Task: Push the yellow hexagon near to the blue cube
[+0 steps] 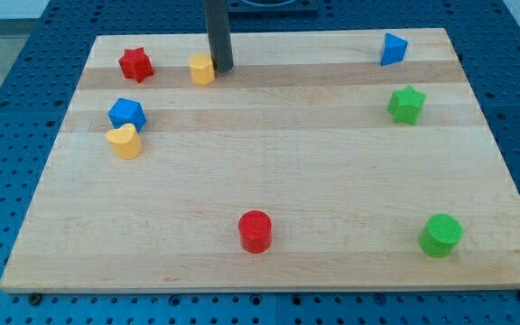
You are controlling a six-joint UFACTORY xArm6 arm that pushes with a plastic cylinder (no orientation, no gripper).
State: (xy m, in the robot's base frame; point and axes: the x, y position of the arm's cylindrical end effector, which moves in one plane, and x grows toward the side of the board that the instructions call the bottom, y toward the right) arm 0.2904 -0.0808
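Currently the tip (223,69) sits at the view's top, touching the right side of the yellow hexagon (202,69). No hand on this rig, just the rod, so nothing is held. Red star (135,64) is left of the hexagon, apart from it. Blue cube (126,113) lies lower left on the surface (269,171), touching the yellow heart (125,141) below it. Hexagon and cube are well apart.
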